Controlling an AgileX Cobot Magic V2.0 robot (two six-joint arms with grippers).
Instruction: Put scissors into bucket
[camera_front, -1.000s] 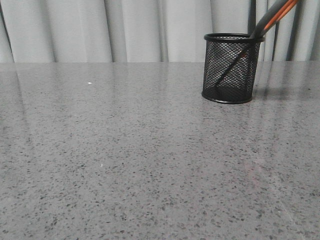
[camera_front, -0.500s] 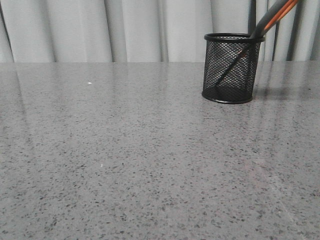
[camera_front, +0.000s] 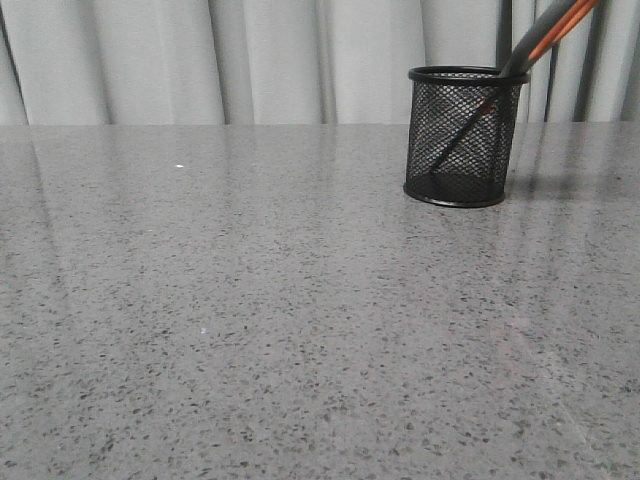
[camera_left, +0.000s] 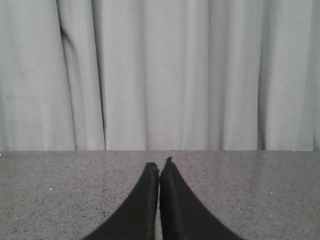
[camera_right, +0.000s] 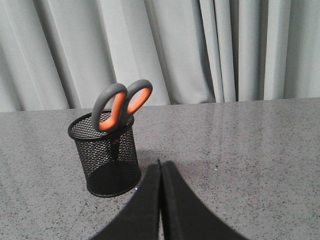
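The black wire-mesh bucket (camera_front: 463, 136) stands upright at the far right of the grey table. The scissors (camera_front: 548, 34) stand inside it, blades down, with the grey and orange handles leaning out over the rim to the right. The right wrist view shows the same bucket (camera_right: 106, 155) with the scissors' handles (camera_right: 121, 105) sticking up out of it. My right gripper (camera_right: 160, 163) is shut and empty, apart from the bucket and beside it. My left gripper (camera_left: 159, 165) is shut and empty over bare table. Neither gripper shows in the front view.
A pale pleated curtain (camera_front: 250, 60) hangs behind the table's far edge. The speckled grey tabletop (camera_front: 250, 300) spreads across the front view.
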